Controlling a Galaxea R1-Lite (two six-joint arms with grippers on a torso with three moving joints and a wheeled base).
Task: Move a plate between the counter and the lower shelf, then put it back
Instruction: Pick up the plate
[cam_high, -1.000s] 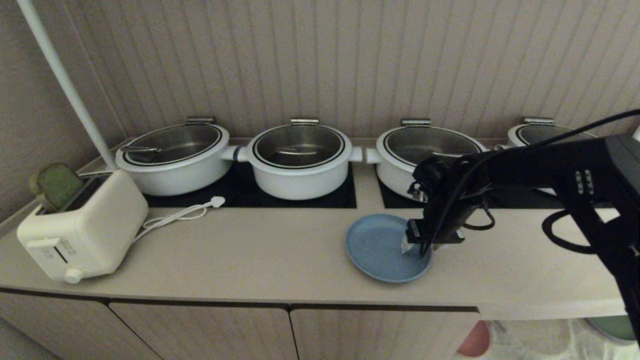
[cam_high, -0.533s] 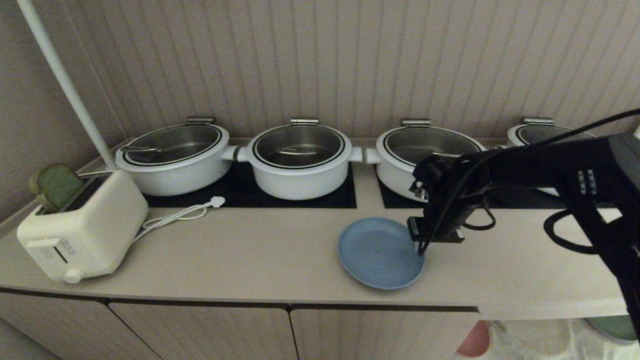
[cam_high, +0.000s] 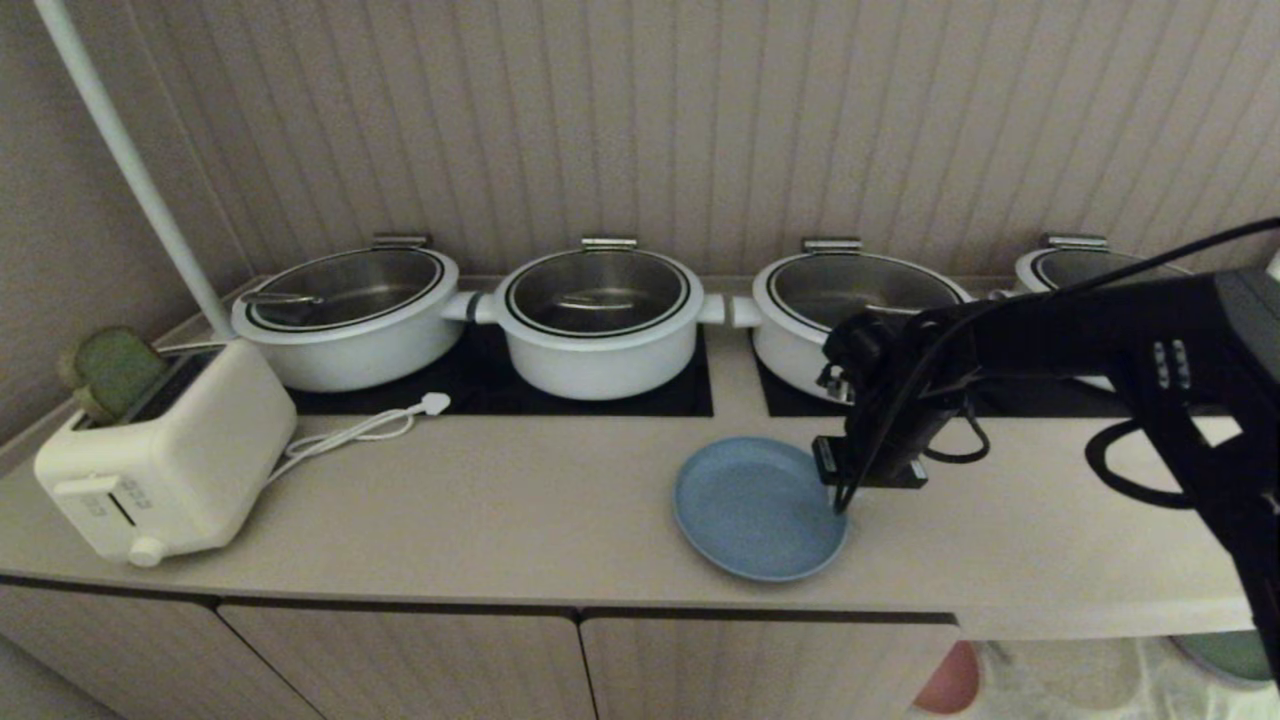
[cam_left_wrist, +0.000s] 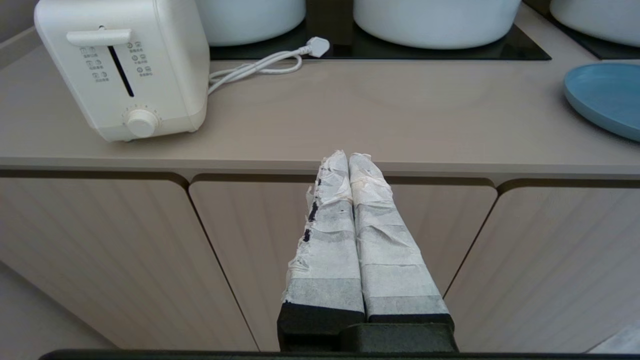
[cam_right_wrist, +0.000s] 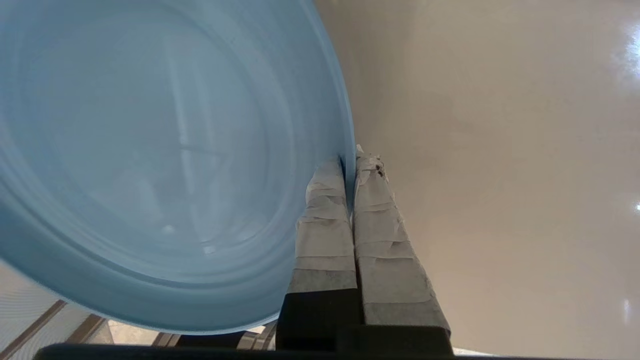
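Plate empty — right claw pinching rim.

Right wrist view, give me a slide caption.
Right gripper shut on the plate rim above the counter.

Counter, as we logged it: white toaster with cord, four white pots on hobs, blue plate.
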